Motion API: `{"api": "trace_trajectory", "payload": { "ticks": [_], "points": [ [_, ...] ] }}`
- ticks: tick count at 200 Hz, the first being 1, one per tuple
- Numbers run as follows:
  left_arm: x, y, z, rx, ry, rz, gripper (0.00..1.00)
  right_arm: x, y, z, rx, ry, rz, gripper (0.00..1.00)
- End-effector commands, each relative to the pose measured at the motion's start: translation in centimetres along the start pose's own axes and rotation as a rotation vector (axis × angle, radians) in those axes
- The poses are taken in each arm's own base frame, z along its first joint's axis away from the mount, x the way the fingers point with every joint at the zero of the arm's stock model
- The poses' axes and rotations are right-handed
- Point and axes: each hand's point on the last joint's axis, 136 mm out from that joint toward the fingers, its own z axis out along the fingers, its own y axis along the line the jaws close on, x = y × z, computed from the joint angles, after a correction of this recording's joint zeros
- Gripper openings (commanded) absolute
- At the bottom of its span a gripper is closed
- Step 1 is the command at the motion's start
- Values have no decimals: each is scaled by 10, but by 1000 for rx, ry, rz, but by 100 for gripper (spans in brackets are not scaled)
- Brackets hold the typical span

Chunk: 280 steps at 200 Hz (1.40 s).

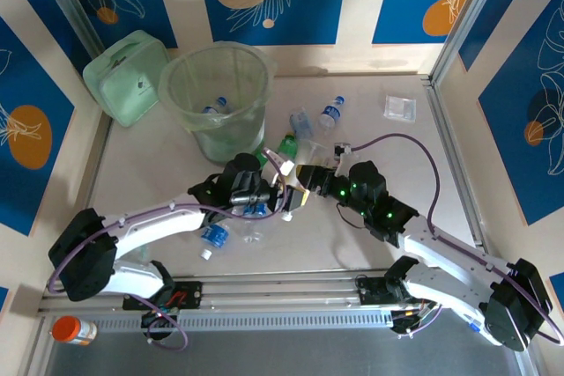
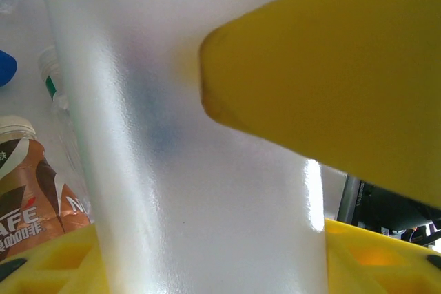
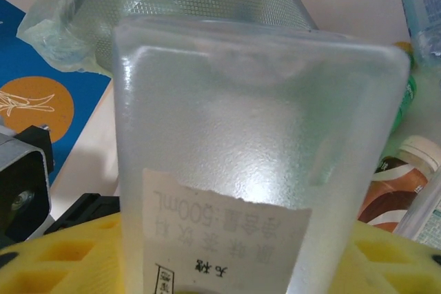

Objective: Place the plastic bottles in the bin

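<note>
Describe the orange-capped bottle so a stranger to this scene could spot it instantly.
Find the left arm's black elbow at the near-left corner. Just nearer than the metal rail there lies one small bottle, alone. Its orange cap and isolation set it apart from the other bottles near the bin.

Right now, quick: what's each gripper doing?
Left gripper: closed on the frosted bottle.
Right gripper: around the same bottle; whether it grips cannot be told.
</note>
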Motion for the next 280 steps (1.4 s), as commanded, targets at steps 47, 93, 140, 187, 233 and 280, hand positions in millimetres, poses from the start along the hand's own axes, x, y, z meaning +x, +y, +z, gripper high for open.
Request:
{"api": "trace_trajectory", "payload": {
  "ticks": [47,93,140,187,233,280],
  "points": [
    [-43,19,-36,-208,-127,53,37,-25,15,-33,-27,-131,-36,94],
    [-76,22,-57,-292,-163,62,15,-35,16,-51,-22,-224,-62,93],
    [-153,29,-95,-389,-251,-23,10,-34,15,-50,15,-248,-101,92],
    [-209,100,-151,-671,-314,-307,8,-27,3,-39,123,-208,-100,90],
    [-226,157,-180,-892,-309,-528,3,-19,-1,-25,188,-172,-116,90],
    [-228,191,-181,-987,-263,-583,3,-14,-8,-16,271,-152,-141,90]
  ]
}}
